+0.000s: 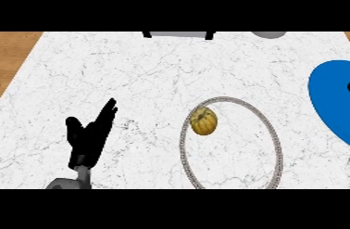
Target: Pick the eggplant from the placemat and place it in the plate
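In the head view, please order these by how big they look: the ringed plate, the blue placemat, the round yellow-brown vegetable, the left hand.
1. plate
2. blue placemat, cut off by the edge, so its rank is unsure
3. left hand
4. yellow-brown vegetable

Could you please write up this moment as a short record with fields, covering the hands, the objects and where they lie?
surface: white marbled counter
left hand: left hand open, fingers up, resting at the lower left, holding nothing
right hand: not in view
plate: round plate with a grey patterned rim, centre right
item in plate: small round yellow-orange item lying inside the plate by its upper left rim; it does not look like an eggplant
placemat: blue placemat, cut off by the right edge
far edge: grey objects, cut off, too little to identify
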Motion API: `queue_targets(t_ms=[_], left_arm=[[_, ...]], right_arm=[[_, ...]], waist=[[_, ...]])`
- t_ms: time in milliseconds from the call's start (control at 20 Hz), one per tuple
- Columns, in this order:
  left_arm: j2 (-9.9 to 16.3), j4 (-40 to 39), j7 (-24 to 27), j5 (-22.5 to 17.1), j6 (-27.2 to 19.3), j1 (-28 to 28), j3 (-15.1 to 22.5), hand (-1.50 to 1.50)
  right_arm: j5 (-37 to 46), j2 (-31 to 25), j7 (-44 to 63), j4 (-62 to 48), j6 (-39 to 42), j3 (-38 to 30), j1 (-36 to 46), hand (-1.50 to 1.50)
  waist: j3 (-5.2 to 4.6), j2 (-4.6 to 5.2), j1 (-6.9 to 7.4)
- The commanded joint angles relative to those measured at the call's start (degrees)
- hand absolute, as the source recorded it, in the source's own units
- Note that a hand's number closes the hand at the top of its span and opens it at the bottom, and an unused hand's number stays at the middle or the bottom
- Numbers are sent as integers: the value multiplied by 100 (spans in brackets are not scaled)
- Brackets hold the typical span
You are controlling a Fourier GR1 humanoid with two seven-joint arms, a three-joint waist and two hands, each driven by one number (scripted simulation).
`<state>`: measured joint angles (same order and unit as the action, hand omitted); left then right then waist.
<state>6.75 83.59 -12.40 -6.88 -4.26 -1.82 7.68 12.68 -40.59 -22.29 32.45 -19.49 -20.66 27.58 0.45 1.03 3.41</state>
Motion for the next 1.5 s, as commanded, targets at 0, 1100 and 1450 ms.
queue_targets(t_ms=[0,1100,1450], left_arm=[[-34,1,-152,55,-11,34,104,0],[145,-80,14,-92,173,213,-226,0],[-44,-181,57,109,-28,246,-109,0]], right_arm=[[324,-322,47,-957,633,276,319,-150],[-1301,-1117,-1713,-2305,3625,-1370,456,-150],[-1185,-1255,-2516,-2334,4931,-1219,-462,-150]], waist=[[-5,55,109],[2,10,-133],[-4,-28,-237]])
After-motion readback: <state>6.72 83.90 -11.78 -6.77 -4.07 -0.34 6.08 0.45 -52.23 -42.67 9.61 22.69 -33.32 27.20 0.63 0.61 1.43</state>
